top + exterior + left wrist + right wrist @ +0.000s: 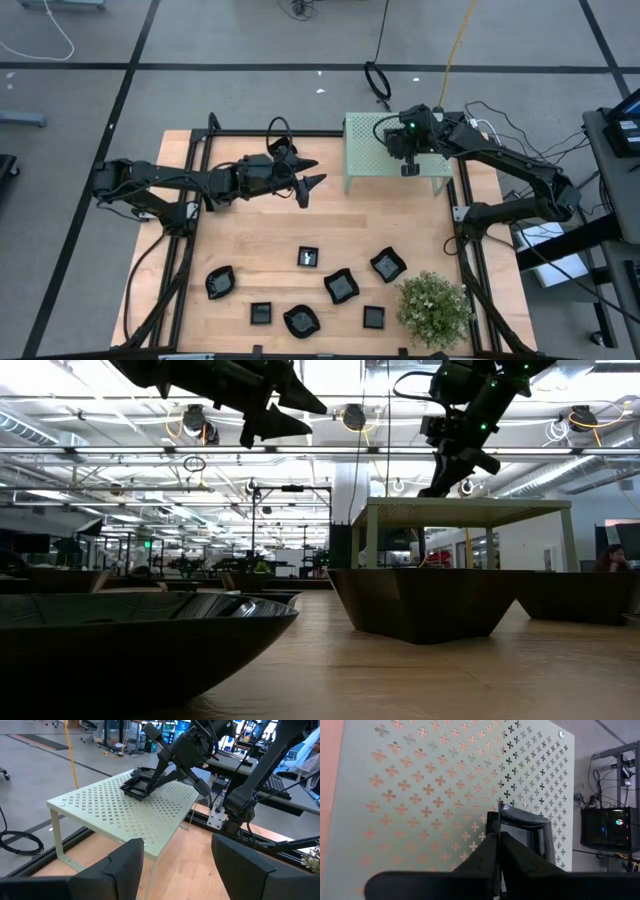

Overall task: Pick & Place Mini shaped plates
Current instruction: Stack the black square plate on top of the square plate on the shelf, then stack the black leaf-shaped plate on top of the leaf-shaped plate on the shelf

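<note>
Several mini shaped plates, glossy black, lie on the wooden table near its front edge: a square one, wavy ones and others. One more black plate sits on the pale green perforated stand at the table's far right, with my right gripper shut on it. My left gripper hangs open above the table's far middle, left of the stand, with nothing between its fingers. My right gripper pinches the plate's rim on one side between its two fingers, one finger over the plate's inside and one outside. The fingers slant down onto it from above. The plate rests on the stand's perforated top.
A small green bushy plant stands at the table's near right corner. Black frame rails run along the table's left and right sides. Bare wood lies between the stand and the plates. In the low view one plate fills the foreground.
</note>
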